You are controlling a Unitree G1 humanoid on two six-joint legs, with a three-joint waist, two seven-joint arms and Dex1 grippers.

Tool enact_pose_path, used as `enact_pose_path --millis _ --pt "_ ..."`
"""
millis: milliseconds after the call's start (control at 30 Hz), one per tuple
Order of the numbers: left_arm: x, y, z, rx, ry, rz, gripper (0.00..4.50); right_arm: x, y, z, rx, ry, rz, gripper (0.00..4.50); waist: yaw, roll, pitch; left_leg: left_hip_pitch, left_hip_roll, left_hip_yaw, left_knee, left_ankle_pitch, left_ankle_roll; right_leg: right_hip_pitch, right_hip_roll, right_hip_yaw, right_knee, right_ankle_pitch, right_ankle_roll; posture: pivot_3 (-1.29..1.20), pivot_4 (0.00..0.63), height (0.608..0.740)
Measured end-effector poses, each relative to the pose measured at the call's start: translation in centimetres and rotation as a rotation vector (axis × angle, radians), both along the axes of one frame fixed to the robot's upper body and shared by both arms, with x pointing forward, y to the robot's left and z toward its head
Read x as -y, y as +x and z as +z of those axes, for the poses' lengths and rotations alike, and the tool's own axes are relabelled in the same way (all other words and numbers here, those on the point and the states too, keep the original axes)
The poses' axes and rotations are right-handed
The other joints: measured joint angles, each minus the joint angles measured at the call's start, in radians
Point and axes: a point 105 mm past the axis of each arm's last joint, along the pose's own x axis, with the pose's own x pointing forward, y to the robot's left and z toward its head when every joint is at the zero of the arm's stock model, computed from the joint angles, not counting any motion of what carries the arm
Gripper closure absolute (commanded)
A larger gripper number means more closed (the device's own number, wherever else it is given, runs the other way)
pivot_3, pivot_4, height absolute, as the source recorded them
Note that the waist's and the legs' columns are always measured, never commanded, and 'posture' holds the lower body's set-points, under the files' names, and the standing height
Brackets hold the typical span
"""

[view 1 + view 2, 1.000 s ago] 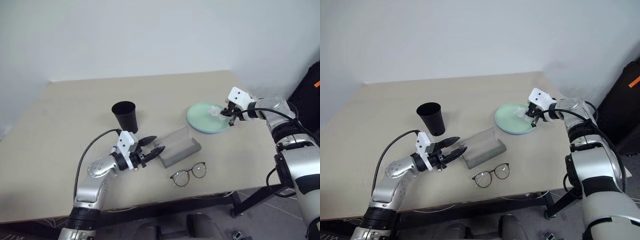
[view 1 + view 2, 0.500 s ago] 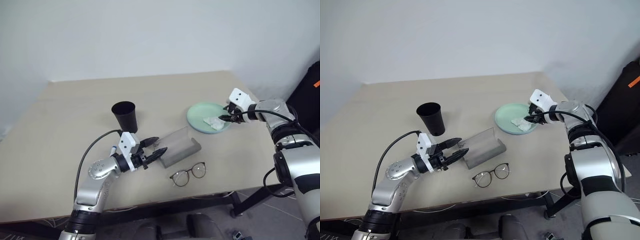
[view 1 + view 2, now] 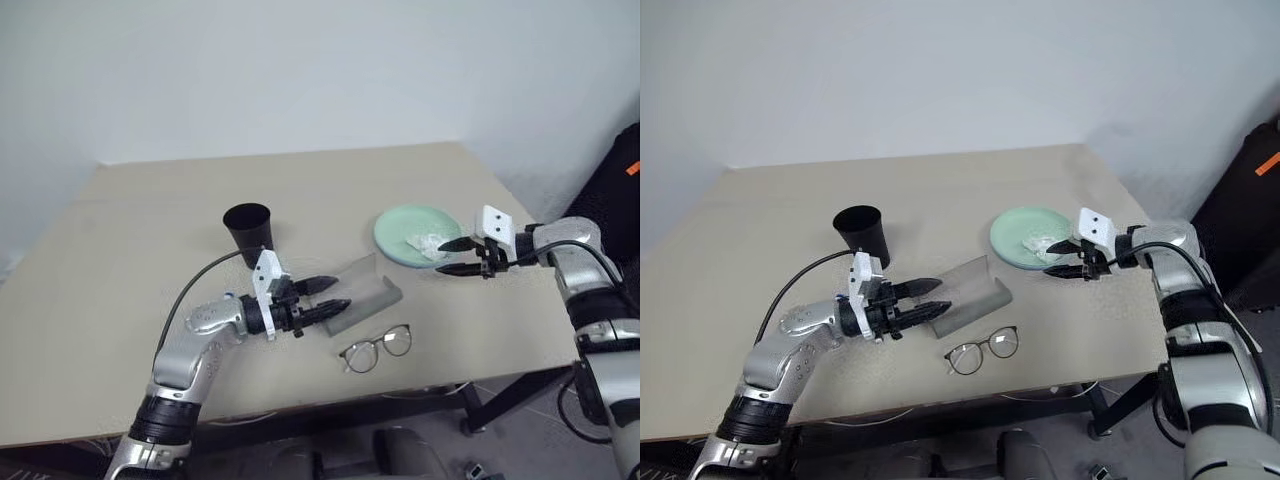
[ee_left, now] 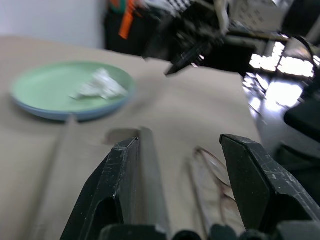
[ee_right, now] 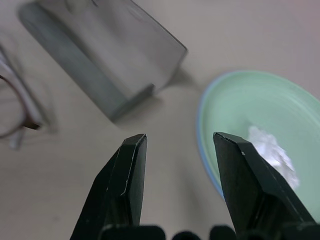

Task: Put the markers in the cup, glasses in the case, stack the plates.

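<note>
My left tool (image 3: 330, 294), spread and empty, hovers at the open grey hard case (image 3: 362, 291) — round wire-framed glasses (image 3: 377, 348) lie crosswise just beside it on the bench (image 3: 150, 230); right tool (image 3: 455, 256), spread, stands farther.

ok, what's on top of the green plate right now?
A crumpled white tissue lies on the mint green plate. A light blue rim shows under the green one, so the plates look stacked. Whatever lies under the tissue is covered.
</note>
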Motion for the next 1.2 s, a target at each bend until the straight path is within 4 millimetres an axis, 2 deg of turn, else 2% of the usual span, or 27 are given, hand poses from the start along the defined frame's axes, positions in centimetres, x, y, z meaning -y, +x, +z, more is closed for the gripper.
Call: enact_pose_path --millis 200,267,400,600,833,967,1200 --pt "1.5 -0.1 0.7 -0.036 0.076 -0.189 1.78 -1.2 -3.3 -1.8 -0.077 0.116 0.06 2.21 0.004 -0.001 0.0 0.0 -0.001 -0.001 0.001 0.0 0.0 0.001 0.0 0.001 -0.001 0.0 0.0 0.0 0.0 0.74" --pt "2.1 -0.2 0.2 -0.059 0.111 -0.248 1.78 -1.3 -3.8 -2.1 -0.098 0.143 0.056 2.21 0.002 -0.001 0.0 0.0 -0.001 -0.001 0.001 0.0 0.0 0.001 0.0 0.002 -0.001 0.0 0.0 0.0 0.0 0.74" --pt "3.0 -0.3 -0.8 -0.136 0.153 -0.329 1.78 -2.0 -4.0 -1.9 -0.081 0.167 0.056 2.21 0.002 -0.001 0.0 0.0 -0.001 -0.001 0.001 0.0 0.0 0.001 0.0 0.002 -0.001 0.0 0.0 0.0 0.0 0.74" --pt "3.8 -0.1 -0.7 -0.183 0.23 -0.448 1.78 -2.6 -3.9 -2.3 -0.066 0.191 0.021 2.21 0.003 -0.001 0.0 -0.001 -0.001 -0.001 0.001 0.0 0.0 0.001 0.0 0.002 -0.001 0.0 0.0 0.0 0.0 0.74" --pt "3.7 0.1 -3.1 -0.216 0.384 -0.524 1.78 -3.1 -3.5 -2.1 -0.031 0.212 -0.007 2.21 0.003 -0.002 0.0 -0.001 -0.001 -0.001 0.001 0.0 0.0 0.0 0.0 0.002 -0.001 0.0 0.0 0.0 0.0 0.74" --pt "4.4 -0.1 -4.1 -0.237 0.397 -0.552 1.78 -3.2 -3.8 -2.3 -0.024 0.215 -0.013 2.21 0.004 -0.002 0.0 -0.002 -0.002 -0.002 0.001 0.0 0.0 0.0 0.0 0.002 -0.002 0.0 0.0 0.0 0.0 0.74" --pt "6.1 0.4 -4.3 -0.246 0.392 -0.563 1.78 -3.3 -4.0 -2.4 -0.017 0.223 -0.026 2.21 0.003 -0.002 0.001 -0.001 -0.001 -0.002 0.001 0.0 0.001 0.0 0.0 0.003 -0.002 0.0 0.0 0.0 0.0 0.74"
